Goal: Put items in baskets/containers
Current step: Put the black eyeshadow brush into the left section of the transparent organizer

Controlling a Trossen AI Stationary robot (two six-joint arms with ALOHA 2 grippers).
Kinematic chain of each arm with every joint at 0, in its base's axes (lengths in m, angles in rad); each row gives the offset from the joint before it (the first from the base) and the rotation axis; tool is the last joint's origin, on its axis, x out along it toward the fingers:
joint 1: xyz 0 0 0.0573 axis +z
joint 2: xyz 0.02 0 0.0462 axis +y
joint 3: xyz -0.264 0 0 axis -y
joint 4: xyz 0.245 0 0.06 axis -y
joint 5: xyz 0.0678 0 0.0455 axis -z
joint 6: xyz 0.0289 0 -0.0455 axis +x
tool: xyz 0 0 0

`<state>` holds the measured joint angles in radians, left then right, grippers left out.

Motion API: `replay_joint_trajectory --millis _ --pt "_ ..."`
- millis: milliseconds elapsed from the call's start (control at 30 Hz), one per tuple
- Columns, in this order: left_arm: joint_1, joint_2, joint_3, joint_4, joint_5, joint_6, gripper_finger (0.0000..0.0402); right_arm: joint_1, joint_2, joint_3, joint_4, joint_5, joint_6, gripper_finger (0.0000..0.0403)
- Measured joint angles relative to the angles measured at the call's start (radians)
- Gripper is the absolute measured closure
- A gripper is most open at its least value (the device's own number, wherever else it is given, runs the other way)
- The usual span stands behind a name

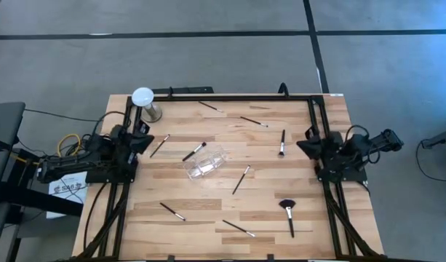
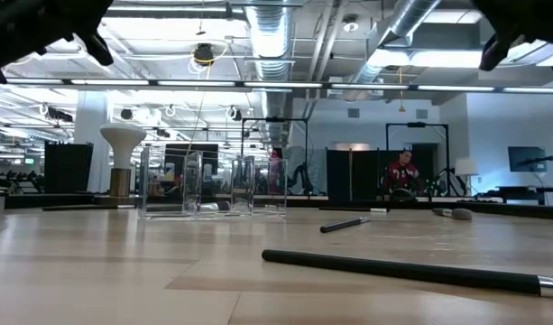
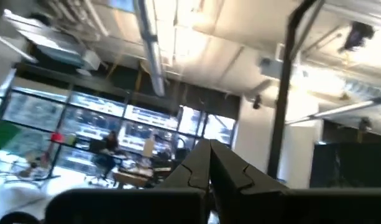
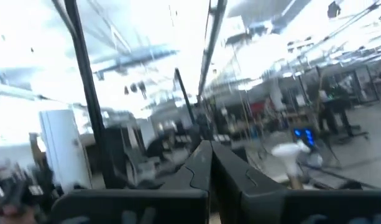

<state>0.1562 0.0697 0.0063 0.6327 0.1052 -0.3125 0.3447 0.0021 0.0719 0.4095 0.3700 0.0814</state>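
Clear cup [image 1: 206, 161]: stands upright near the middle of the wooden table [image 1: 223, 218]; every place below is given from this cup. In the low view it shows as a clear box [image 2: 213, 185] with nothing inside that can be made out.
Brushes by the cup: one dark brush [image 1: 194, 151] lies at its far-left corner, touching or just beside it; one [image 1: 241, 179] lies just to its right, slanted.
Brushes farther out: one [image 1: 159, 145] to the left, two [image 1: 211, 107] [image 1: 253, 121] beyond it toward the far edge, one [image 1: 281, 143] to the right, two [image 1: 172, 211] [image 1: 239, 228] nearer the front edge.
Fan brush [image 1: 288, 215]: front right of the cup, well apart, black head pointing away from the front edge.
White-domed stand [image 1: 145, 104]: far left of the cup, at the table corner.
Left gripper [image 3: 209, 163]: fingers pressed together, holding nothing; arm moving at the table's left edge, well away from the cup.
Right gripper [image 4: 209, 162]: fingers pressed together, empty; moving at the right edge.
Background: a person in red [image 2: 402, 171] sits far behind the table.
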Motion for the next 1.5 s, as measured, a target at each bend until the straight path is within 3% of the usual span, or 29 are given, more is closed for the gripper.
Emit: replay_joint_trajectory --millis 267,433,600,700,900,1133,1267,1500 --pt "0.000 0.243 0.012 -0.006 -0.073 0.087 0.0395 0.000 0.000 0.000 0.013 0.014 0.091 0.0402" --pt "-0.014 0.489 0.116 -0.030 -0.102 0.173 0.0395 -0.001 0.018 0.000 -0.023 0.196 -0.007 0.0402" --pt "-0.058 0.720 0.238 -0.132 -0.140 0.188 0.0395 -0.028 0.082 0.000 -0.083 0.232 0.013 0.0402" --pt "-0.092 0.806 0.271 -0.190 -0.228 0.233 0.0393 -0.052 0.138 0.000 -0.116 0.278 0.037 0.0399" --pt "-0.140 0.848 0.298 -0.195 -0.352 0.264 0.0339 -0.122 0.307 0.000 -0.128 0.320 0.129 0.0357" --pt "-0.143 0.840 0.298 -0.210 -0.432 0.264 0.0267 -0.173 0.502 0.000 -0.024 0.236 0.207 0.0303" --pt "-0.142 0.840 0.298 -0.282 -0.458 0.253 0.0257 -0.177 0.604 0.049 -0.043 0.234 0.216 0.0289" --pt "-0.128 0.840 0.298 -0.392 -0.481 0.153 0.0261 -0.176 0.826 0.226 -0.226 0.231 0.268 0.0287"
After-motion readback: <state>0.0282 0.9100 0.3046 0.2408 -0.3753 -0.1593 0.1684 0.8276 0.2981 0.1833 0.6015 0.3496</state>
